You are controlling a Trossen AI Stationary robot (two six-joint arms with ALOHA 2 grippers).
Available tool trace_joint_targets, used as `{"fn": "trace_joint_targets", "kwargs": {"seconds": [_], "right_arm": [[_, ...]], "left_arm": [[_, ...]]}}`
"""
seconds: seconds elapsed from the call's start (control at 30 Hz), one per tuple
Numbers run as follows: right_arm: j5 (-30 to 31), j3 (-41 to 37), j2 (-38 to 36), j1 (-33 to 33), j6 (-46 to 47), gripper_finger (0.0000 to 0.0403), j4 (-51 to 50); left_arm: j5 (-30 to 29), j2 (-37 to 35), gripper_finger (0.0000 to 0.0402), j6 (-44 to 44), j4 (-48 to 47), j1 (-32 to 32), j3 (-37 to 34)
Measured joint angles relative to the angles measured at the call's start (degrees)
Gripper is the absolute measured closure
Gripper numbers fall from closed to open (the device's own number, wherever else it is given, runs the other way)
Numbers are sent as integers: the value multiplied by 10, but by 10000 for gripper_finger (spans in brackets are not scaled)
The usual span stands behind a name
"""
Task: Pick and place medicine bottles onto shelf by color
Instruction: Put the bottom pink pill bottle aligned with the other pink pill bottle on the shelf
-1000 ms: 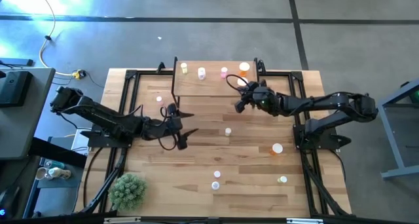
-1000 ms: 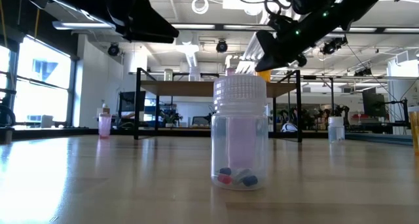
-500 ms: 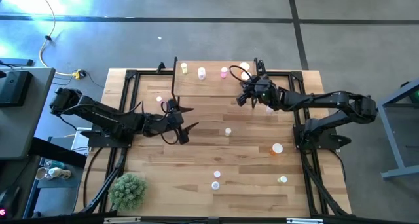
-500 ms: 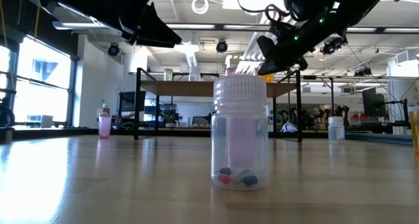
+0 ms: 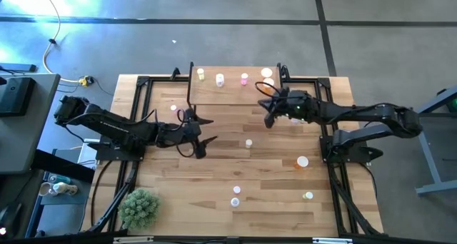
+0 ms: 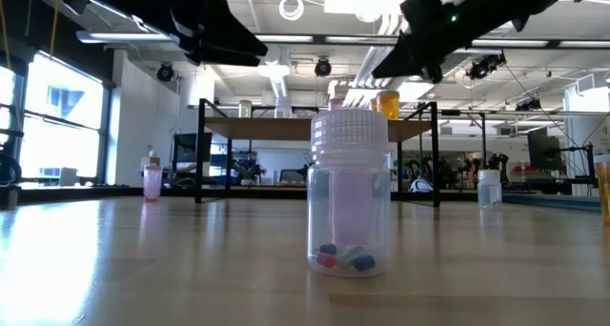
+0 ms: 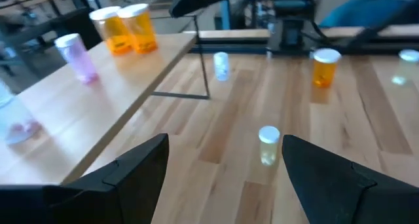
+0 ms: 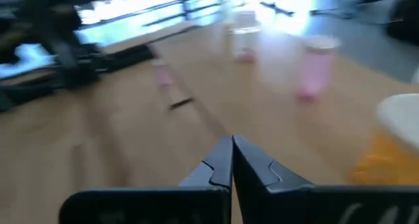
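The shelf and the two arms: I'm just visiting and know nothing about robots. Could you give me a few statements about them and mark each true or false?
1. The right gripper has its fingers pressed together, with nothing between them. True.
2. The left gripper is clamped on a bottle. False: its fingers are spread wide and empty, with a yellow-green bottle standing on the table ahead of them.
3. The shelf carries several bottles along its far edge. True: among them an orange bottle and a pink bottle.
4. Every bottle is already on the shelf. False: several stand on the table, such as the clear bottle close to the low camera.
5. The spiky green plant sits on the shelf. False: it is at the table's near left corner.
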Motion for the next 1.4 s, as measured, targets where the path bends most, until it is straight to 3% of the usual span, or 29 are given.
{"fn": "trace_joint_targets", "kwargs": {"seconds": [0.2,0.47,0.7,0.87,1.07,1.23,1.4], "right_arm": [[-117,0,-22,55,34,372,-21],[-131,0,-21,129,86,262,-56],[-128,0,-21,148,68,213,-60],[-128,0,-21,149,55,210,-78],[-128,0,-21,149,22,210,-89],[-158,0,-18,159,1,210,-80],[-157,0,24,212,-21,209,-11]], "left_arm": [[3,0,112,35,-89,0,45],[8,0,112,5,-393,0,166],[6,0,112,-158,-627,0,231],[-8,0,112,-325,-742,0,214],[1,0,112,-433,-759,-8,168],[9,0,112,-453,-730,-43,151],[8,0,112,-448,-664,-87,149]]}}
